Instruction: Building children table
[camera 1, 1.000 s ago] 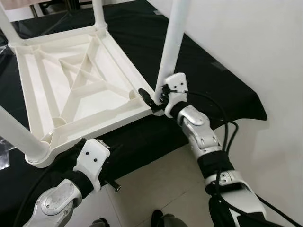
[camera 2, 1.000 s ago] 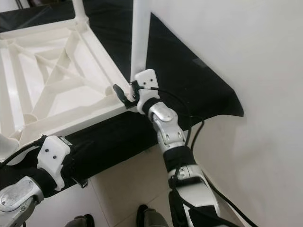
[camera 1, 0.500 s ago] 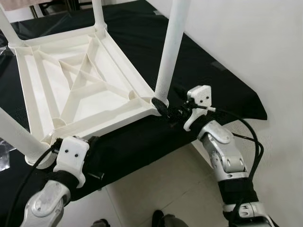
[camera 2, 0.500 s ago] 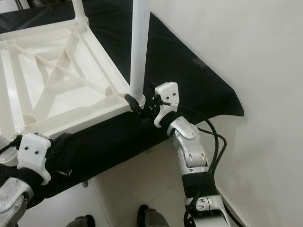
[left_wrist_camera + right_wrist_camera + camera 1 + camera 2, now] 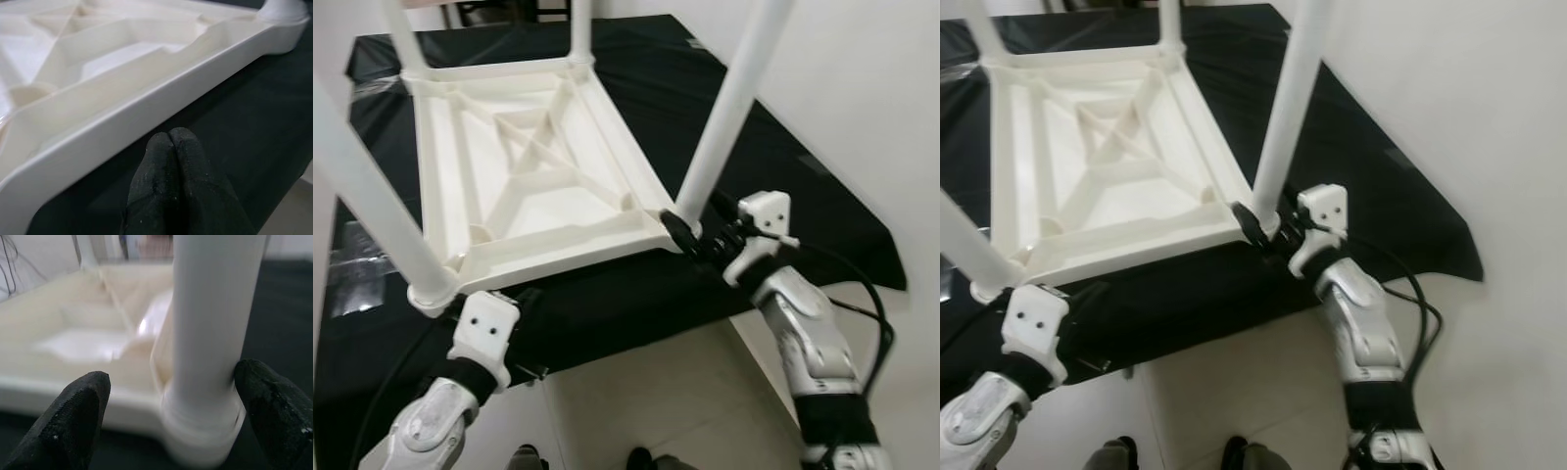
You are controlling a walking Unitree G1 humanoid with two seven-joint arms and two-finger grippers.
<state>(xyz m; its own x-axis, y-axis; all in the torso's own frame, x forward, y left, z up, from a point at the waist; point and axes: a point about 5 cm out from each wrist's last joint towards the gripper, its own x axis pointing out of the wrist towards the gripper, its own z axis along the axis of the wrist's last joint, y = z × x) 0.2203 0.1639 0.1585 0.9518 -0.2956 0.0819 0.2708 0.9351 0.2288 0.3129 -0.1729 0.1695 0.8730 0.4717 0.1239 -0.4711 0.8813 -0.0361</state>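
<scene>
Both eye views look forward and down from the head onto the upturned table (image 5: 533,186) on the black-draped surface (image 5: 803,186), the arms entering from 6 o'clock. The left wrist view looks close along the table's near rim. The right wrist view sits very near the corner leg (image 5: 215,333), at 3 o'clock in the eye views.

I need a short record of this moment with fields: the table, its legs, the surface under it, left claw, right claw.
table: white plastic table, upside down
legs: four white legs, pointing up; near-right leg
surface: black cloth
left claw: left claw shut, empty, over the cloth beside the table's near rim
right claw: right claw open, one finger on each side of the near-right leg's base
</scene>
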